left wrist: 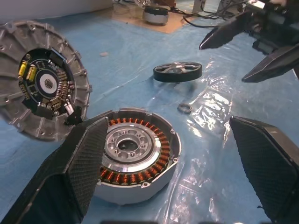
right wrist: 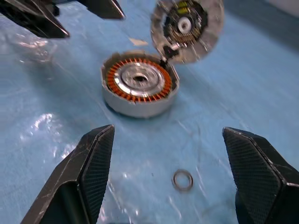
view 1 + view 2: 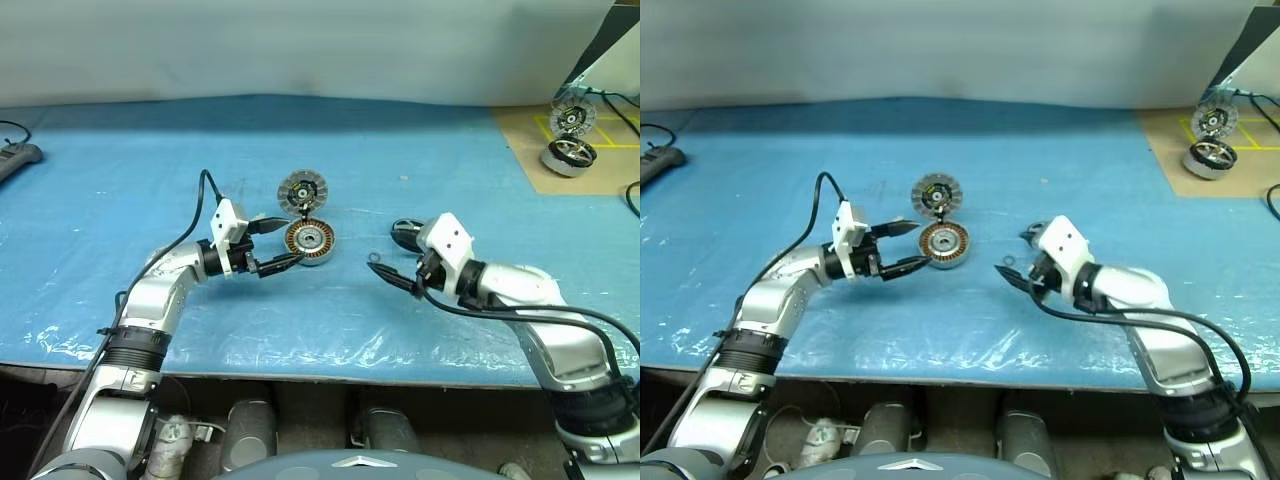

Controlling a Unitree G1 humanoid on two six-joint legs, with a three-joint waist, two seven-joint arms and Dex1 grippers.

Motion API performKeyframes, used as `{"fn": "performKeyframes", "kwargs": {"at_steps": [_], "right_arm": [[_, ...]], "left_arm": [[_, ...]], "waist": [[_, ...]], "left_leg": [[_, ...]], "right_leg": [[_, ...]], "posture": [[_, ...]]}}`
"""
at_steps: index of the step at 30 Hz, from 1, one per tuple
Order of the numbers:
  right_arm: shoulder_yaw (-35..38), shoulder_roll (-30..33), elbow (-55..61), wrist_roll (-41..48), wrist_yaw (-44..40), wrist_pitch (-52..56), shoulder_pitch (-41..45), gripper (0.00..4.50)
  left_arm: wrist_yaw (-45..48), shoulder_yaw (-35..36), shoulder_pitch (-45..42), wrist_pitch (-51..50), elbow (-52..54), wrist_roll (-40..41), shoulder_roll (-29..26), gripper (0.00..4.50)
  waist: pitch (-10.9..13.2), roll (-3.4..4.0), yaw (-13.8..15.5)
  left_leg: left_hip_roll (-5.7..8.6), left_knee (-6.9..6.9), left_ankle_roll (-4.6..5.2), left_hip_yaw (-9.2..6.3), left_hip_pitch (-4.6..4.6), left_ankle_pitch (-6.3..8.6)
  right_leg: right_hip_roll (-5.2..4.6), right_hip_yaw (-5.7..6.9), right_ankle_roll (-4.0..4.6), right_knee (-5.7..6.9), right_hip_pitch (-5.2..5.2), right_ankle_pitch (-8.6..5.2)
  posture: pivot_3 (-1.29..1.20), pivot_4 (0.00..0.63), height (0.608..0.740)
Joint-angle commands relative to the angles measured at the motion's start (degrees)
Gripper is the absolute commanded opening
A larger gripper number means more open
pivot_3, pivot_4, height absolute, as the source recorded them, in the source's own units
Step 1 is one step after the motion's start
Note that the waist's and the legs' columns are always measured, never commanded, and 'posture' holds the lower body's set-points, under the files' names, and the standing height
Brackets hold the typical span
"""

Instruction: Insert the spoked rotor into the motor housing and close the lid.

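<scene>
Clutter is staying light in the head view I'm watching: 1 tiny washer ring (image 3: 374, 258) is lying on the blue table cover (image 3: 120, 170) just beside my right gripper (image 3: 400, 268), and a second motor (image 3: 569, 155) is sitting well apart on a brown board (image 3: 520, 140) at the far right. My left gripper (image 3: 278, 243) is hovering with jaws spread wide and empty, just left of the motor housing (image 3: 309, 238), whose lid (image 3: 302, 189) is standing open behind it.

Left wrist view: I'm seeing the housing by one of the 2 fingers (image 1: 70, 172), with the spoked rotor (image 1: 177, 71) lying flat beyond it.

Right wrist view: my right gripper is gaping wide, holding nothing, with the washer between its fingers and the housing beyond them.
</scene>
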State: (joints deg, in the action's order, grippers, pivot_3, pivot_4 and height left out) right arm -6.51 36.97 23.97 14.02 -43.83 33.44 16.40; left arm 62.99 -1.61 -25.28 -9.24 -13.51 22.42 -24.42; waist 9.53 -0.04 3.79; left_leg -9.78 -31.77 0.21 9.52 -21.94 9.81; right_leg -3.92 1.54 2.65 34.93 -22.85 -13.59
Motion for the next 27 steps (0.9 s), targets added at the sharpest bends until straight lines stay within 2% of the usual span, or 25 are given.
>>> {"fn": "performKeyframes", "kwargs": {"at_steps": [1,5,13,21,27], "right_arm": [[-5.87,0.68,-3.01,-3.05,-4.16,-3.42,6.13,3.93],[-13.52,-3.27,-14.04,-5.99,-10.23,-7.66,17.93,3.93],[-24.74,-12.28,-38.68,-16.0,-17.64,-23.1,31.13,3.93],[-26.22,-17.0,-56.74,-23.55,-17.33,-35.01,38.05,3.93],[-25.53,-16.68,-57.72,-24.86,-21.96,-37.57,39.72,3.93]], "left_arm": [[-0.1,2.09,-1.17,0.71,0.1,0.16,-1.69,4.45],[-0.02,2.52,-1.69,1.33,-1.35,-0.39,-2.55,4.45],[-0.47,3.87,0.5,0.73,-0.4,-0.36,-4.19,4.45],[-2.56,3.5,2.9,0.69,2.35,-0.19,-3.06,4.45],[-2.77,3.15,3.19,0.33,3.0,-0.32,-2.38,4.45]], "waist": [[0.0,0.0,0.12],[0.0,0.0,-0.02],[0.02,-0.02,0.04],[0.11,-0.16,0.05],[0.12,-0.17,0.06]], "left_leg": [[-0.01,0.0,0.0,0.0,-0.01,-0.01],[0.01,-0.11,0.15,0.03,-0.12,-0.1],[-0.09,-0.47,0.09,0.08,-0.26,-0.05],[-0.13,-0.72,0.01,0.1,-0.34,0.01],[-0.18,-0.7,0.11,0.14,-0.35,-0.05]], "right_leg": [[0.0,0.01,0.0,0.01,0.0,0.0],[-0.02,0.0,0.02,0.08,-0.11,0.01],[-0.02,0.01,0.1,0.53,-0.3,-0.04],[-0.05,0.0,0.13,0.75,-0.34,-0.03],[-0.03,0.01,0.14,0.76,-0.38,-0.03]], "posture": [[0.0,0.15,0.74],[0.0,0.15,0.74],[0.0,0.15,0.74],[0.0,0.15,0.74],[0.0,0.15,0.74]]}}
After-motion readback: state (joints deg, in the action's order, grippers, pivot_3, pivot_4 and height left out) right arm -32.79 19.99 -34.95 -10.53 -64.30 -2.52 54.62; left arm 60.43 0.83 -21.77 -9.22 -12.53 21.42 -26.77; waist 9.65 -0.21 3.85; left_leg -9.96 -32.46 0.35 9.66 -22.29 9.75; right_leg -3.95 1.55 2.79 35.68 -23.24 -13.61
